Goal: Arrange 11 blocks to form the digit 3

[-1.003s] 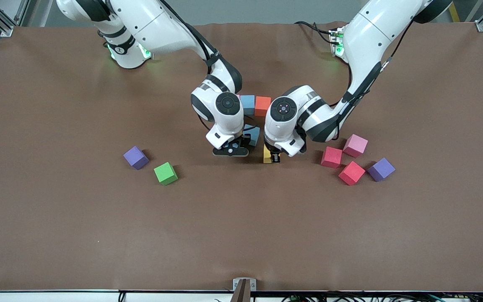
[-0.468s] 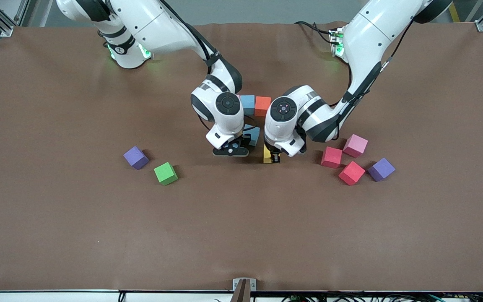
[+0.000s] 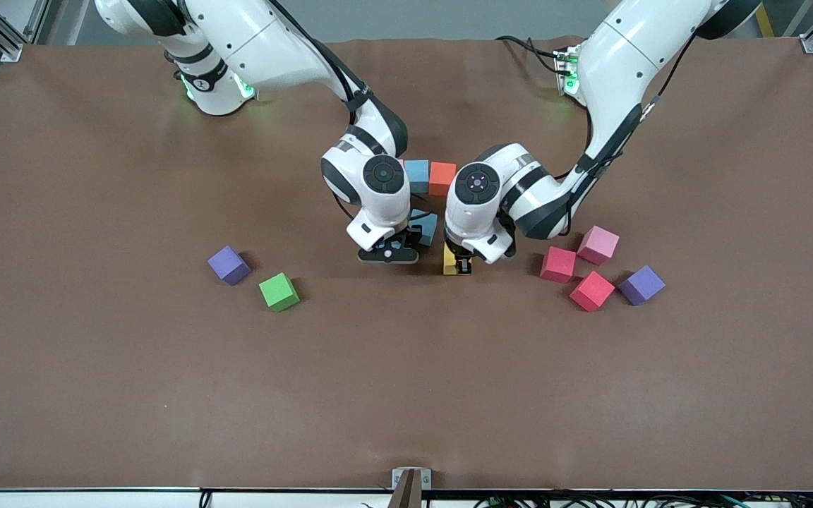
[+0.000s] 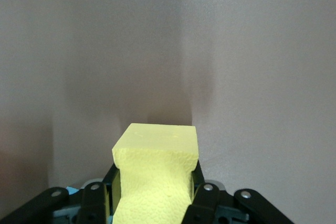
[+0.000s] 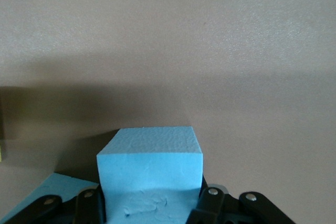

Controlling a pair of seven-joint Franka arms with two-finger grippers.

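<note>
Nearest the front camera, a green cube [image 3: 279, 292] and two red cubes [image 3: 591, 291] [image 3: 558, 264] are left loose on the brown table [image 3: 406, 395], with a pink cube [image 3: 598, 245] just past them toward the left arm's end; none has yet been brought into the figure. Two purple cubes [image 3: 229, 265] [image 3: 641, 285] lie among them. At mid-table, a yellow cube [image 4: 157, 177] is clamped in the closed left gripper [image 3: 461, 267], and a light blue cube [image 5: 151, 174] is pinched in the closed right gripper [image 3: 387, 254]. Farther off, a blue cube [image 3: 417, 175] and an orange cube [image 3: 442, 178] are seen touching in a row, partly hidden. Roughly half the digit 3 is judged unfinished.
</note>
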